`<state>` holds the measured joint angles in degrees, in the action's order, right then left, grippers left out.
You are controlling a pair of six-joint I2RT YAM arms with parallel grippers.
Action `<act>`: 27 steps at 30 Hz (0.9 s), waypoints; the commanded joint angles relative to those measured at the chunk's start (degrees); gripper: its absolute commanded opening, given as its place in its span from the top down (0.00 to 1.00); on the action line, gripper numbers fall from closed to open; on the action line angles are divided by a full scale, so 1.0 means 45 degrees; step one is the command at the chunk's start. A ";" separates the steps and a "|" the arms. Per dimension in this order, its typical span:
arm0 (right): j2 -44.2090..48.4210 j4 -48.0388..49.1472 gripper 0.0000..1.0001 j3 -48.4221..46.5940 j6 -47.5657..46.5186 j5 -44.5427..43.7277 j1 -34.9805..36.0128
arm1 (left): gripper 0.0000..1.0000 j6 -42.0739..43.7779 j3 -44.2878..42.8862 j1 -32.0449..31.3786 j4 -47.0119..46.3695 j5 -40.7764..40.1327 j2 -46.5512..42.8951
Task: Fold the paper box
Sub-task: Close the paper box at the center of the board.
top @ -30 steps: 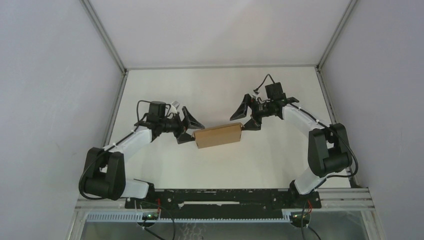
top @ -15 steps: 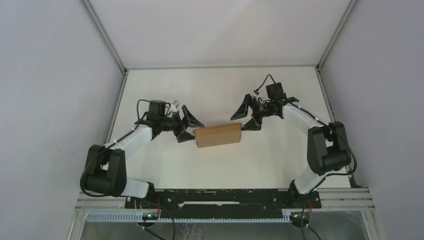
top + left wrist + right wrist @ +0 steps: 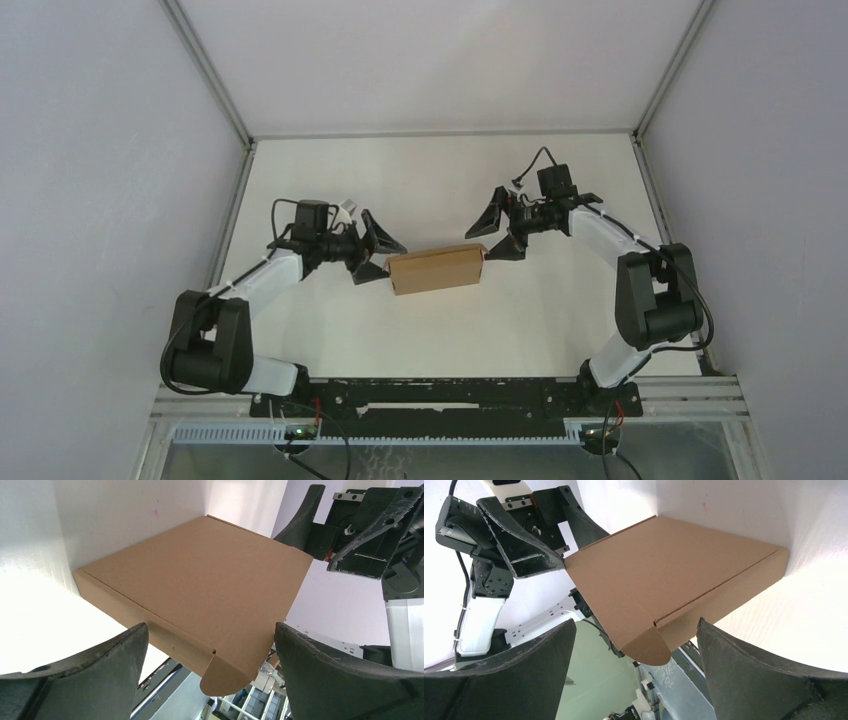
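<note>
The paper box [image 3: 436, 270] is a flat brown cardboard mailer, closed, standing on its edge on the white table between my two arms. My left gripper [image 3: 390, 258] is open at the box's left end, one finger on either side of that end without gripping. My right gripper [image 3: 478, 247] is open at the right end. In the left wrist view the paper box [image 3: 200, 580] fills the gap ahead of my left gripper [image 3: 211, 630], and a rounded tab [image 3: 225, 677] sticks out of its near corner. The right wrist view shows the paper box [image 3: 674, 575] the same way, with its rounded tab [image 3: 650, 649] between the fingers of my right gripper [image 3: 636, 625].
White walls enclose the table on the left, right and back, with metal corner posts [image 3: 212, 75]. A black rail [image 3: 440, 392] with the arm bases runs along the near edge.
The right wrist has shifted slightly to the right. The box and the left gripper stay where they were, and both grippers stay open.
</note>
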<state>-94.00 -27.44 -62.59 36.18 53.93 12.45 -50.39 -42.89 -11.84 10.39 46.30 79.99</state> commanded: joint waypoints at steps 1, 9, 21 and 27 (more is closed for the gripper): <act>0.0220 -0.0011 0.00 -0.0559 -0.0388 0.0307 -0.0371 | 0.00 0.0341 -0.0815 0.0224 -0.0136 0.0431 -0.0378; 0.0029 0.0116 0.00 -0.0561 -0.0332 0.0327 -0.0496 | 0.00 0.0470 -0.0878 0.0493 -0.0123 0.0543 -0.0231; 0.0080 0.0059 0.00 -0.0554 -0.0418 0.0290 -0.0769 | 0.00 0.0641 -0.0834 0.0885 -0.0055 0.0667 -0.0556; 0.1325 -0.0930 0.00 -0.0557 -0.1066 -0.0642 -0.1969 | 0.00 0.1109 -0.1141 0.1219 0.0886 0.0194 -0.1515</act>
<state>-93.65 -28.93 -62.63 34.52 53.87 7.60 -48.14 -43.97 -7.68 11.77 47.11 77.87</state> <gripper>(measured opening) 0.993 0.997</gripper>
